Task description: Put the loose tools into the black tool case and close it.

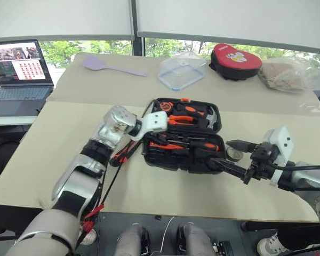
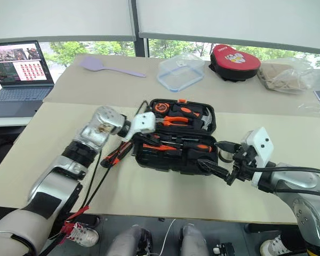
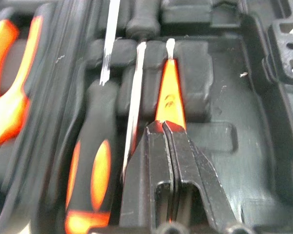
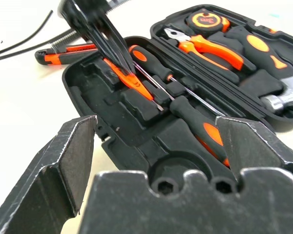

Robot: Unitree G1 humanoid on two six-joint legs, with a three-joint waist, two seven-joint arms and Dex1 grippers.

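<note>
The black tool case [image 1: 184, 136] lies open mid-counter, both halves up, moulded slots showing. The far half holds orange-handled pliers [image 1: 184, 118], a hammer [image 1: 210, 118] and a tape measure [image 1: 164, 106]. The near half holds two black-and-orange screwdrivers [image 4: 195, 122] and a slim orange screwdriver [image 3: 169, 95] seated in its slot. A black-and-orange utility knife [image 1: 122, 152] lies on the counter [image 1: 53, 144] at the case's nine o'clock, just beside its edge. A small grey tape roll [image 1: 234, 155] sits at its three o'clock.

The left arm reaches in from seven o'clock, wrist bent across the case; the left pincer [image 3: 165, 127] points down over the slim orange screwdriver's handle, fingertips pressed almost together right at it, and I cannot tell if it still grips. The right pincer [image 4: 156, 141] hangs level near the case's near right corner, spread wide, grasping nothing.
</note>
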